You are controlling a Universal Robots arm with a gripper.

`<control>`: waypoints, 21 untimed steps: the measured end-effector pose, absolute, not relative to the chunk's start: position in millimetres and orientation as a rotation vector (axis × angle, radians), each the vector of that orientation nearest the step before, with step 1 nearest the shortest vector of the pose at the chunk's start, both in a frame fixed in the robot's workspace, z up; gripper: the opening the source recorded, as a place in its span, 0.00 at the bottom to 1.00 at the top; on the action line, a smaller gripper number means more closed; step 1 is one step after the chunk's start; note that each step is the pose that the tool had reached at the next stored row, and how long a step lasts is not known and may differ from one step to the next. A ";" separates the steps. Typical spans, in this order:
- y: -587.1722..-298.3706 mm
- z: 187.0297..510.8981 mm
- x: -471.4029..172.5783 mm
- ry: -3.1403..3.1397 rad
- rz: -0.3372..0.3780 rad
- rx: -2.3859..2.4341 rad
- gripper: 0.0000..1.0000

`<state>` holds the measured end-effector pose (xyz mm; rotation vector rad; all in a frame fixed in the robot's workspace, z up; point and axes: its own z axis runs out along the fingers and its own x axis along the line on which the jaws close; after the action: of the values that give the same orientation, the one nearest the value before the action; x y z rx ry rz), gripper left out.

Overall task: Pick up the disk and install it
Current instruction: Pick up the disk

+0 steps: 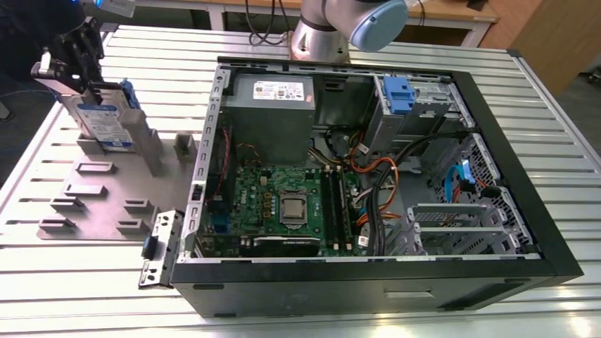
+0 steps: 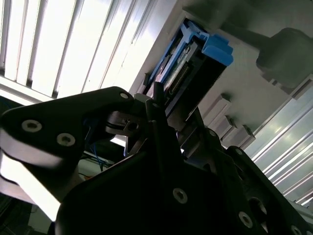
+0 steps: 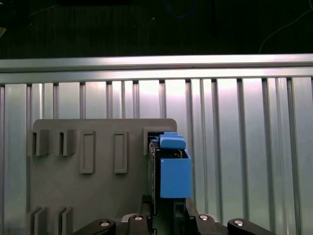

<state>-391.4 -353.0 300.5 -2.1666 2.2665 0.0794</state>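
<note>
Evidently at the pick-up step, with nothing installed yet. Shows, at the exterior view's left, the gripper (image 1: 83, 76) low over a grey rack (image 1: 103, 204) on the slatted worktop (image 1: 56, 282). Grips the disk (image 1: 105, 120) by its upper end, fingers (image 2: 156, 112) drawn narrow against its two faces. Presents that disk edge-on in both wrist views, blue carrier outermost. Stands upright with a slight tilt, lower end seated in a rack slot and not lifted clear. Sets the open computer case (image 1: 357, 282) just beside the rack, toward the exterior view's right. Puts a drive bay (image 1: 427, 105) with a blue latch (image 1: 399, 95) at the case's far side, well apart from the disk. Probably calls for a straight pull along the slot, so that the carrier clears the rack's posts without snagging.
</note>
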 end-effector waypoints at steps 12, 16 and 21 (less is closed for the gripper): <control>-357.8 300.5 -391.4 2.267 0.079 -2.166 0.35; -358.5 300.5 -391.4 2.267 0.079 -2.167 0.35; -358.6 301.0 -391.4 2.267 0.079 -2.167 0.35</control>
<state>-391.4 -358.6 301.0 -2.1666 2.2667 0.0794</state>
